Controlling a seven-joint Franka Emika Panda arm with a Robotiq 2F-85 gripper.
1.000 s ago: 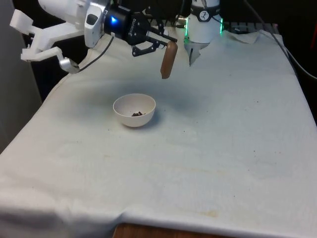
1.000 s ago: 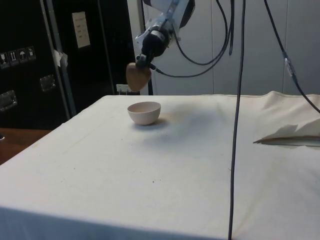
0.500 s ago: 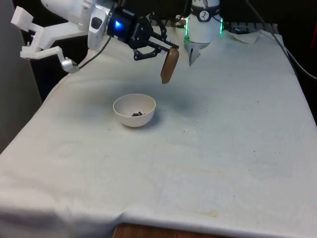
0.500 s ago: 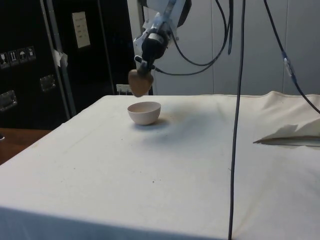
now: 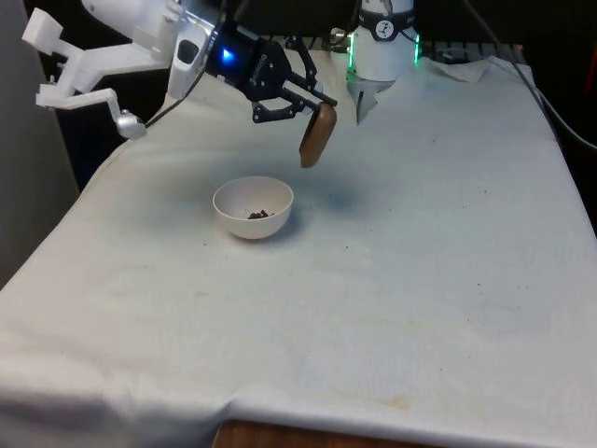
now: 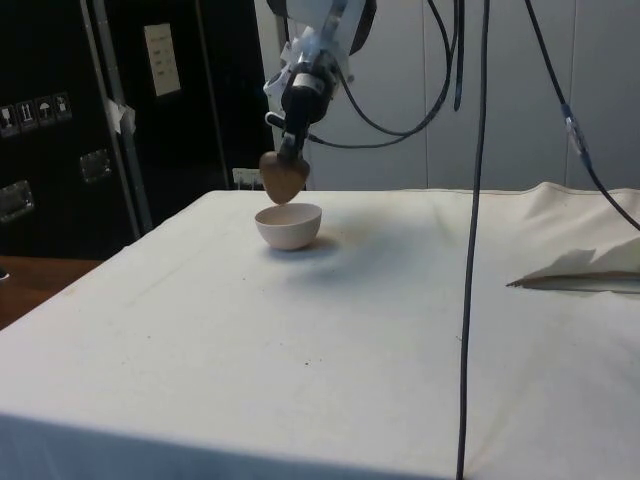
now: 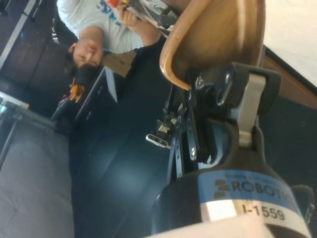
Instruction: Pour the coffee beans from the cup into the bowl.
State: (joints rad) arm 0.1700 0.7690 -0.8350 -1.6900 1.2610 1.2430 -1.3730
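Going L to R in the front view: gripper (image 5: 308,105) is clamped on the brown cup (image 5: 317,135), tipped in mid-air just beside and above the white bowl (image 5: 253,207). Bowl has a few dark beans (image 5: 258,214) inside. Lots of bare cloth (image 5: 438,243) to the front view's right, edges well apart. Person (image 7: 106,25) in wrist view.

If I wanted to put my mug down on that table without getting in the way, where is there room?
Plenty: the whole near stretch of cloth between the bowl and the table's front edge is bare, as is the cloth to the front view's right of the bowl. Avoid the far end on the front view's left, where the gripper holds the tilted wooden cup above the bowl.
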